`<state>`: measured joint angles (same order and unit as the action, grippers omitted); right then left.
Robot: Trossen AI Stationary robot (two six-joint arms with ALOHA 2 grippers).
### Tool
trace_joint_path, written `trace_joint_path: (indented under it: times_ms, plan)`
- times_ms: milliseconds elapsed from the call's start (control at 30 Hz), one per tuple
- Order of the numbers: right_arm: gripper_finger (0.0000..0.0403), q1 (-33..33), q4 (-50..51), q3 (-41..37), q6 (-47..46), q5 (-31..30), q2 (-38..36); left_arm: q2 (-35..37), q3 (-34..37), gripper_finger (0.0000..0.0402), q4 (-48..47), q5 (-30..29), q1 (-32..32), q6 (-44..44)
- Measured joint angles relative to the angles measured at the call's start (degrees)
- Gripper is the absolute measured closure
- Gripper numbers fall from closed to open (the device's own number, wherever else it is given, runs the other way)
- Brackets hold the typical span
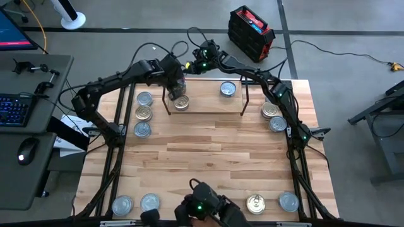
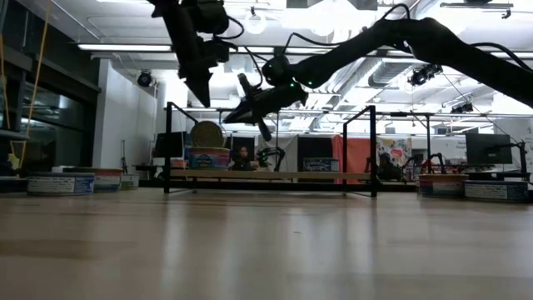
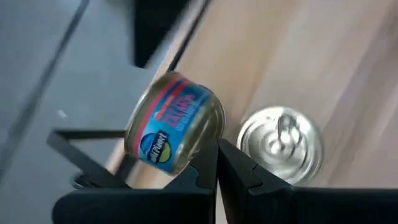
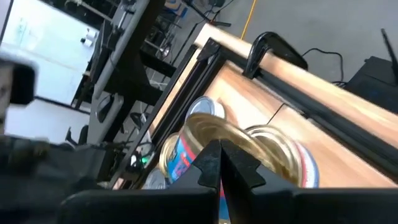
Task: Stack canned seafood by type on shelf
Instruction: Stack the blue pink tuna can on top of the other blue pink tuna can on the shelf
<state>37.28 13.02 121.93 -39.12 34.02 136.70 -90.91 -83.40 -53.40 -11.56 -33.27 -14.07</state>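
The shelf stands at the table's far middle. On its left end one tin lies flat. Just behind it a second tin, with a blue and pink label, is tipped up on its rim, and its gold face shows above the flat tin. What the tipped tin leans on I cannot tell. My left gripper hangs shut above this tipped tin, pointing steeply down and clear of it. My right gripper is shut and hovers beyond the shelf's far left corner. A third tin sits at the shelf's right.
Loose tins lie on the table: three at the far left, two at the far right, and two pairs along the near edge. Black frame bars run along both table sides.
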Motion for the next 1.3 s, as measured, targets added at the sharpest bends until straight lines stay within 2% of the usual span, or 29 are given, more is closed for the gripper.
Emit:
trace_joint_path:
  times_ms: [100, 233, 600, 800, 1300]
  plan:
    - [0.0403, 0.22, 0.05, 0.0, -1.78, -1.2, 0.0, 0.02, 0.0, 0.0401, -0.34, -0.36, 1.12, -7.83]
    - [0.0403, 0.09, 0.0, 0.0, -3.99, -4.07, 0.0, -0.47, -0.05, 0.0401, -0.23, -0.42, 1.82, -12.19]
    - [0.0403, -0.31, 1.18, -0.02, -7.16, -6.97, 0.03, -6.36, 0.0, 0.0401, -0.08, -1.77, 2.5, -13.2]
    - [0.0403, -0.69, 0.04, -0.05, -9.08, -3.84, 3.49, -6.32, -0.02, 0.0401, 0.01, -5.47, 2.66, -13.2]
    - [0.0403, -0.63, -2.66, -0.07, -7.85, -1.4, 4.35, -6.32, 0.0, 0.0401, -0.04, -2.97, -0.03, -12.63]
